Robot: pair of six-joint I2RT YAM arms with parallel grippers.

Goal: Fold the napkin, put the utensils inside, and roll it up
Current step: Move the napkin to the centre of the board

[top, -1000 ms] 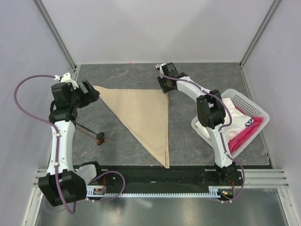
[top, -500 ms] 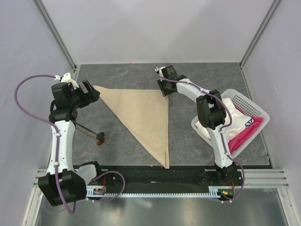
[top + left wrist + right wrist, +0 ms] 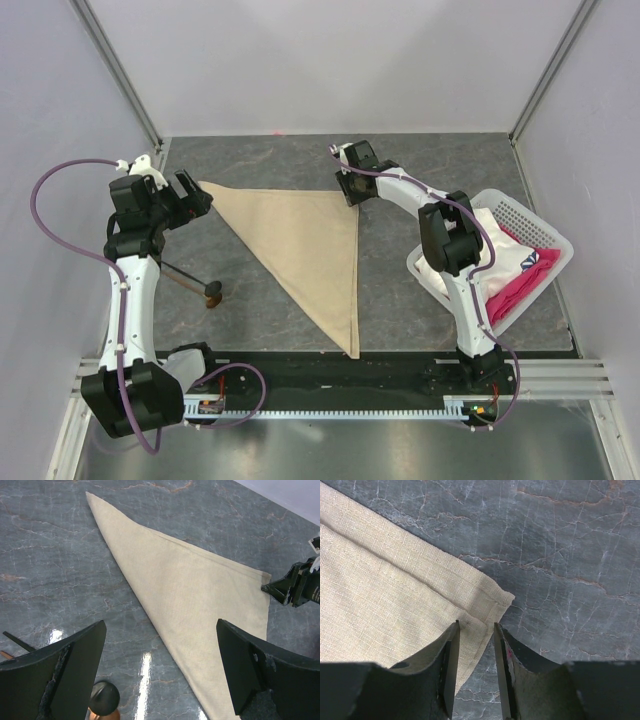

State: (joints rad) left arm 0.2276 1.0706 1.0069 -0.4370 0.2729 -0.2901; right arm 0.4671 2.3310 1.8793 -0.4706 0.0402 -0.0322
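The beige napkin lies flat on the dark stone table, folded into a triangle with its long point toward the near edge. My right gripper is low over the napkin's far right corner. In the right wrist view its narrowly parted fingers straddle the hem of the napkin, right gripper not clamped. My left gripper hovers wide open by the far left corner, napkin below it. The two utensils, thin, one black and one brown, lie left of the napkin, utensils near the left finger.
A white mesh basket stands at the right, holding a white cloth and a pink-red cloth. White walls enclose the table on three sides. The arm bases sit on a black rail at the near edge.
My right gripper has shifted slightly down toward the napkin's far right corner. The left arm, napkin and utensils have not moved.
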